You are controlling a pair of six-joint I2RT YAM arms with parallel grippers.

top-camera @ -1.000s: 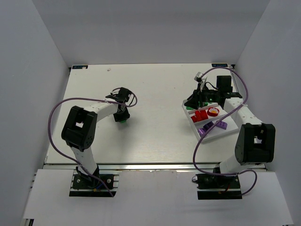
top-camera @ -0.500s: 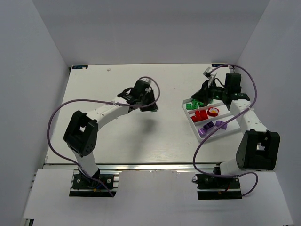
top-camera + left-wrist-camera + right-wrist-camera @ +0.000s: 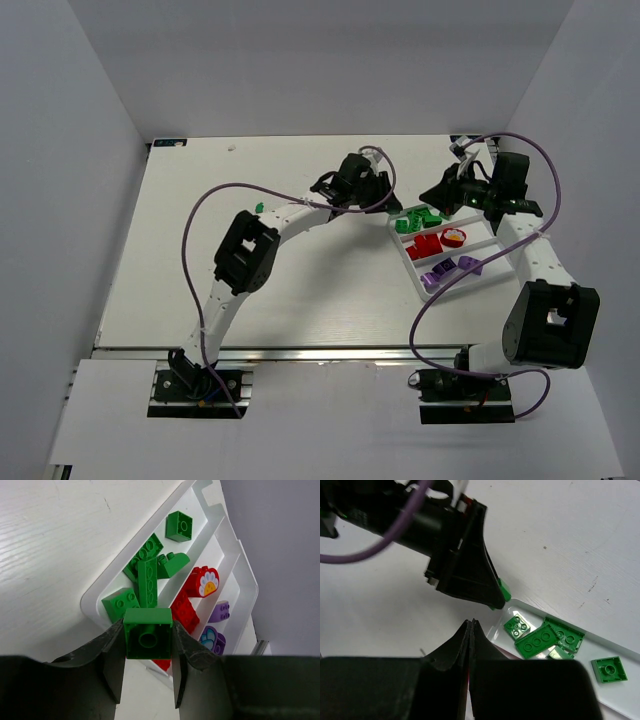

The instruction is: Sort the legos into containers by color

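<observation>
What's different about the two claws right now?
The left gripper carries a green brick; the right gripper holds nothing. The left gripper's jaws stand apart around the brick; the right gripper's are pressed shut. Both hang by the white tray, near its green compartment.

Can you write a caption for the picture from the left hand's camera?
Left gripper holds a green brick by the white tray, whose rows hold green, red and purple bricks.
</observation>
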